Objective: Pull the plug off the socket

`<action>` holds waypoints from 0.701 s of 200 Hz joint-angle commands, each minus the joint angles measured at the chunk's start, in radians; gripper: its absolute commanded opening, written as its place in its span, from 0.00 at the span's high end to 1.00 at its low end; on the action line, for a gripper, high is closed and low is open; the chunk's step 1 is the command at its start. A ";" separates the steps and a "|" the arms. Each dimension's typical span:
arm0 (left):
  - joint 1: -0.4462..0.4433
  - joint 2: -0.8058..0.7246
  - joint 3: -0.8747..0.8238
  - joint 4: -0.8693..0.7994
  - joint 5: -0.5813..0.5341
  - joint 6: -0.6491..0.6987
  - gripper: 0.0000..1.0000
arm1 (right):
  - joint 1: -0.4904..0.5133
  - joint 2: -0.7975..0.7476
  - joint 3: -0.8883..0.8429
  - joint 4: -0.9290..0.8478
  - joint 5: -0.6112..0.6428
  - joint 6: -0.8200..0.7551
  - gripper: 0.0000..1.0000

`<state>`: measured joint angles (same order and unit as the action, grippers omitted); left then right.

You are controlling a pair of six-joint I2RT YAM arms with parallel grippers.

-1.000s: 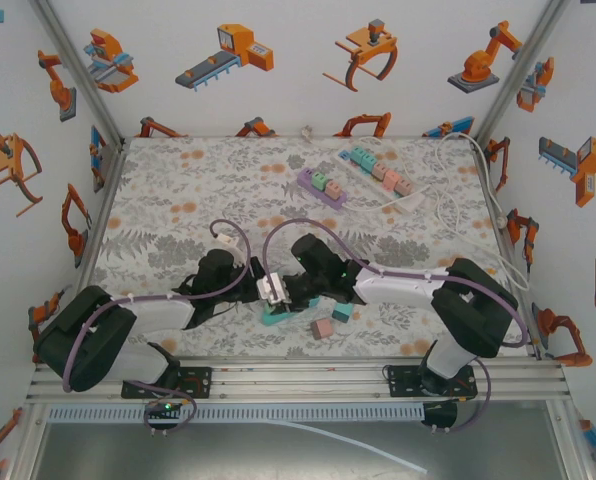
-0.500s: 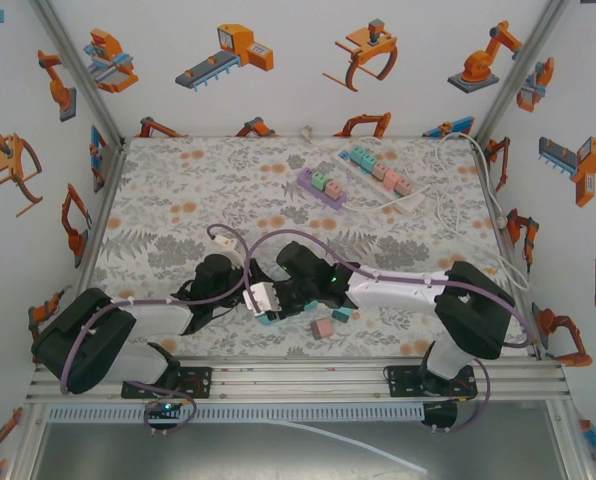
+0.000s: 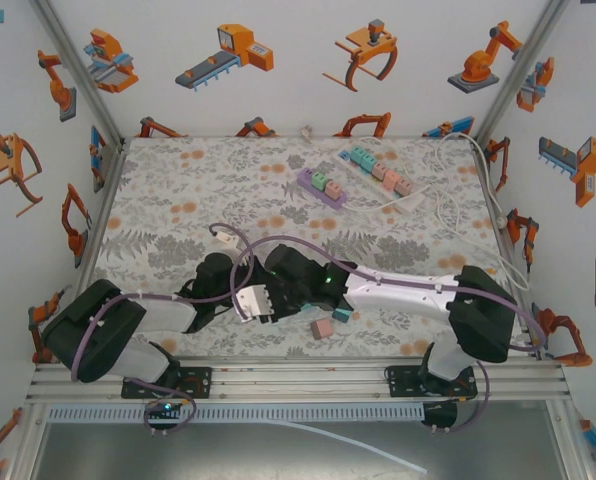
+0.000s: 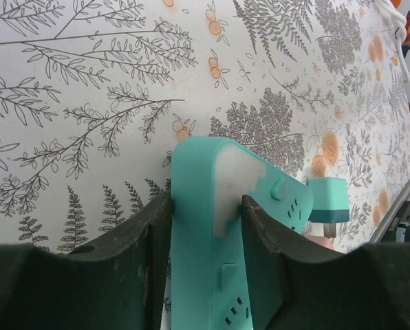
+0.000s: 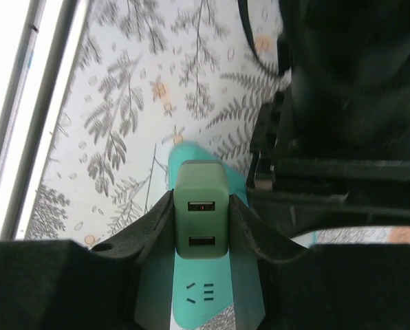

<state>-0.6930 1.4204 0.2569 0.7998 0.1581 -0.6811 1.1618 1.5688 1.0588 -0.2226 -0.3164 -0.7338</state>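
Two grippers close together near the near edge of the flower-printed table [image 3: 178,180], a little left of its middle, almost touching each other.

With the left gripper [image 4: 205,203]: pinches a teal plastic power strip [image 4: 222,172] across its thickness, one dark finger pressed flat on each broad face. Keeps the rounded end of the strip out beyond the fingertips, over the printed cloth. Cannot tell if that end touches the table.

With the right gripper [image 5: 201,199]: clamps a green block-shaped plug with two USB ports [image 5: 201,223], fingers tight on its two sides. Seen right against the face of the teal plastic power strip [image 5: 201,295], with a three-hole socket just below the plug. Cannot tell if the pins are inside the socket or already out.

Just to the right of the two grippers, also near the near edge: a small pink cube plug [image 3: 322,328] and a small teal cube plug [image 3: 342,314], loose on the table, near each other but apart. In the left wrist view, the small teal cube plug [image 4: 327,206] just beside the strip.

Toward the far edge, right of the middle: a purple power strip [image 3: 321,187] with small coloured plugs in it. Beyond it, nearer the far right corner, a white power strip [image 3: 378,175] with more coloured plugs in a row.
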 commanded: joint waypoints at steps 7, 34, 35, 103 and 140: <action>0.013 0.081 -0.070 -0.328 -0.158 0.135 0.90 | 0.011 -0.069 0.017 0.047 -0.045 0.019 0.88; 0.016 0.071 -0.069 -0.330 -0.152 0.131 0.90 | 0.011 -0.116 -0.012 0.060 -0.035 0.048 0.89; 0.016 0.070 -0.068 -0.330 -0.151 0.132 0.90 | 0.010 -0.119 -0.015 0.062 -0.033 0.050 0.88; 0.024 -0.095 0.061 -0.548 -0.190 0.209 0.79 | -0.073 -0.336 -0.076 0.096 0.100 0.565 0.90; 0.040 -0.142 0.111 -0.603 -0.160 0.250 0.66 | -0.255 -0.419 -0.053 -0.017 0.089 0.981 0.91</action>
<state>-0.6682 1.2774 0.3729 0.4599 0.0547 -0.5339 1.0080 1.1938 0.9878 -0.1673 -0.2371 -0.1253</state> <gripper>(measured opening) 0.314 0.329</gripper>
